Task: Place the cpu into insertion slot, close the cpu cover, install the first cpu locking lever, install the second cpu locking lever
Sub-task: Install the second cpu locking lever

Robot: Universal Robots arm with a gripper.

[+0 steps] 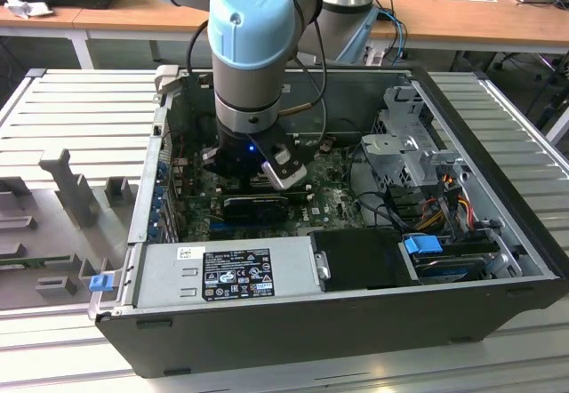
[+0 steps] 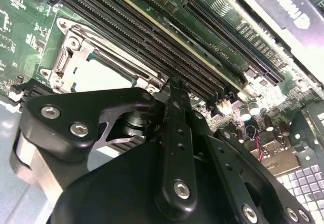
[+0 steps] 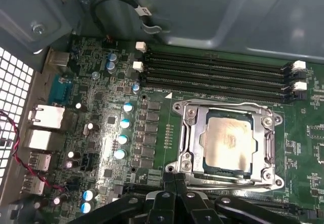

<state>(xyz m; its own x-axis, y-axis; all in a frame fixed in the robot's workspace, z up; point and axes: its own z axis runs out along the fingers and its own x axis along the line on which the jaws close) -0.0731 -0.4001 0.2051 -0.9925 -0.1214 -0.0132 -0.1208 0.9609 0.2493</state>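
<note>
Claw (image 3: 174, 179) closed, empty (fingers together), just beside cpu cover (image 3: 229, 142) shut over cpu (image 3: 227, 143).

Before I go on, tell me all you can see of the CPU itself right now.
The small square CPU with a pale silvery metal top lies flat inside the square insertion slot on the green circuit board. The silver metal cover frame is down around it, its window leaving the chip's top bare. Faint print marks the lid. The black gripper sits just beside the socket's edge, not touching the chip.
</note>
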